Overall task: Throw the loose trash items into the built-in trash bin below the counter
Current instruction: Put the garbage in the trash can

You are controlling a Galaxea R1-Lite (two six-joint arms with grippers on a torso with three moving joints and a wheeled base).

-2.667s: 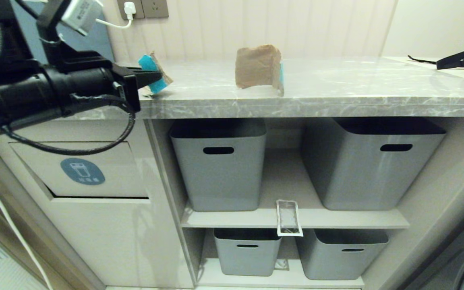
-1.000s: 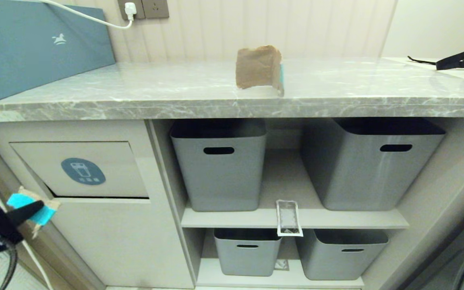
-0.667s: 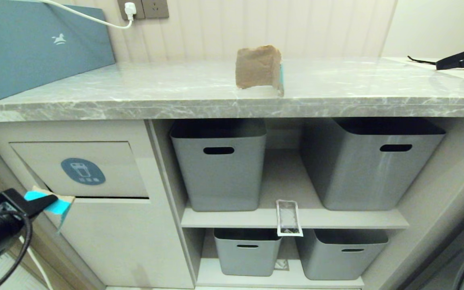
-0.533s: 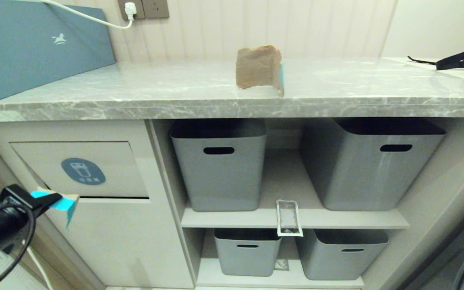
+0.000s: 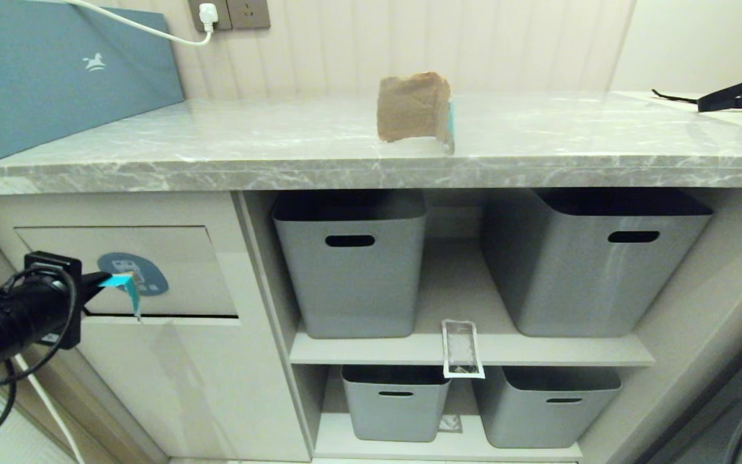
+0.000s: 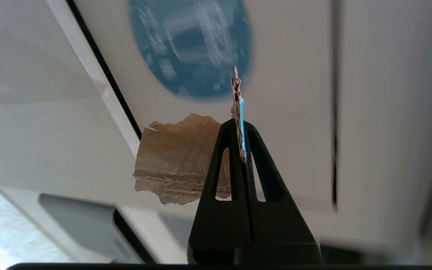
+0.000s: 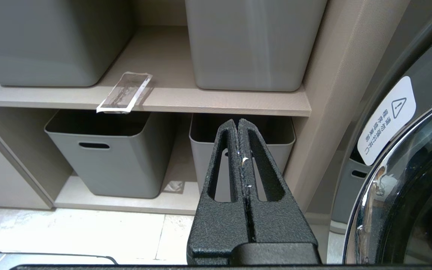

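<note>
My left gripper is shut on a torn brown cardboard piece with a teal face. It holds the piece right in front of the swing flap of the built-in trash bin, beside the blue oval sticker. A second torn cardboard piece stands on the grey marble counter. A clear white-edged wrapper lies over the front edge of the upper shelf. My right gripper is shut and empty, parked low near the lower tubs.
Grey plastic tubs fill the beige shelves, with two more below. A teal box sits at the counter's left end and a black strap at its right. A washing machine door stands at the right.
The left gripper has come down from the counter's front edge to the flap and moved left, and its wrist has rolled. The cardboard piece now hangs edge-on in front of the blue sticker.
</note>
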